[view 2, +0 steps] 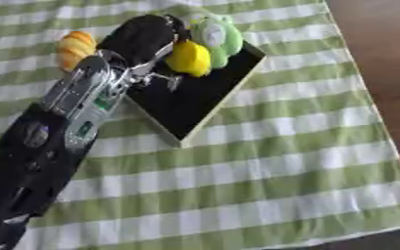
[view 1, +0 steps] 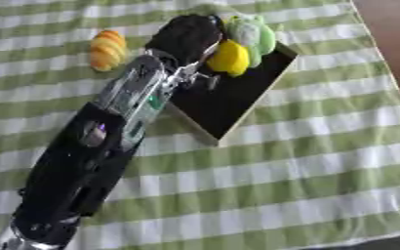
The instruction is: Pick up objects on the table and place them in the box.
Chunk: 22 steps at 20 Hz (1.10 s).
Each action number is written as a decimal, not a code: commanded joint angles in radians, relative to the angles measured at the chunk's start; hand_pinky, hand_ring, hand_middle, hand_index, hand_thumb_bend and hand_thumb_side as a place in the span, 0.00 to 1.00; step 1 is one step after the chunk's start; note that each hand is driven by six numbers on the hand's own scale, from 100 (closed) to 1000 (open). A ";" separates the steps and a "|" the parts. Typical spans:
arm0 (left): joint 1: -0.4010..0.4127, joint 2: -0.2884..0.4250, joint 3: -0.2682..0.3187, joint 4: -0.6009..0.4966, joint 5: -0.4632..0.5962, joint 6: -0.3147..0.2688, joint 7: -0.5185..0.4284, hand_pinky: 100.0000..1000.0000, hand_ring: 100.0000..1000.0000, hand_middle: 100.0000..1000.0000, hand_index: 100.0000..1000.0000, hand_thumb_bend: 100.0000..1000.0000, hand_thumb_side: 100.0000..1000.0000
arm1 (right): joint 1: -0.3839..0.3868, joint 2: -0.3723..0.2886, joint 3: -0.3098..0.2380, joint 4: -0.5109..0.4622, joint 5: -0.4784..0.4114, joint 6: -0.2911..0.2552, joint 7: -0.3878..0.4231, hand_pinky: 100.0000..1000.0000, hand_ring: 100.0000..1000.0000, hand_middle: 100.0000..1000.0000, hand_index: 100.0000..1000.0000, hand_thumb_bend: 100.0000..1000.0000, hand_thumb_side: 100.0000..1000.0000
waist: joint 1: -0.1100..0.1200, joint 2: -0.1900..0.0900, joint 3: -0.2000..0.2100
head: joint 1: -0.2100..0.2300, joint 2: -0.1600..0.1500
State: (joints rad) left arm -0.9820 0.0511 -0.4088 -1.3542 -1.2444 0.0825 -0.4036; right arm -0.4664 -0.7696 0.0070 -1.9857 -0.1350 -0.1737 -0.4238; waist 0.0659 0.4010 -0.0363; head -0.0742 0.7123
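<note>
Placing step, as judged: the left hand (view 1: pixel 186 36) reaches over the black-lined box (view 1: pixel 229 97), with a yellow lemon-like object (view 1: pixel 230 58) at its fingers and a pale green toy (view 1: pixel 253 34) lying inside. Whether its fingers grip or are spread cannot be told. An orange bread-like object (view 1: pixel 107 50) lies on the striped cloth (view 1: pixel 306 166), likely next to fetch.

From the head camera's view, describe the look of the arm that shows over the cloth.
Only the left arm shows, entering from the lower left. Its near part is a bulky glossy black shell with a small purple spot. Further along comes a silver-grey metal section with a green patch and thin metal rods at the wrist. The left hand is black. No right arm appears in either view.
</note>
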 commanded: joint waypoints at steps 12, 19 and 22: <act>0.021 0.030 0.046 -0.044 0.014 -0.006 -0.073 0.93 0.88 0.85 0.96 0.57 0.58 | 0.014 -0.022 -0.016 -0.014 -0.007 0.005 -0.004 0.90 0.83 0.68 0.78 0.00 0.57 | -0.003 -0.040 0.012 | -0.023 0.009; 0.022 0.111 0.089 -0.224 0.093 0.015 -0.079 0.92 0.87 0.83 0.94 0.39 0.48 | 0.022 -0.028 -0.018 -0.014 -0.004 0.002 -0.009 0.90 0.83 0.68 0.78 0.00 0.57 | -0.003 -0.048 0.015 | -0.028 0.019; 0.005 0.228 0.154 -0.328 0.136 0.065 -0.079 0.91 0.87 0.82 0.92 0.38 0.40 | 0.028 -0.036 -0.021 -0.014 -0.001 -0.001 -0.013 0.90 0.83 0.68 0.78 0.00 0.57 | 0.001 -0.052 0.017 | -0.038 0.030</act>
State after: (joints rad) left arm -0.9538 0.2229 -0.2872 -1.6252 -1.1272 0.1297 -0.4849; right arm -0.4314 -0.7706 0.0005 -1.9857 -0.1349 -0.1740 -0.4314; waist 0.0728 0.3754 -0.0193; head -0.1080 0.7383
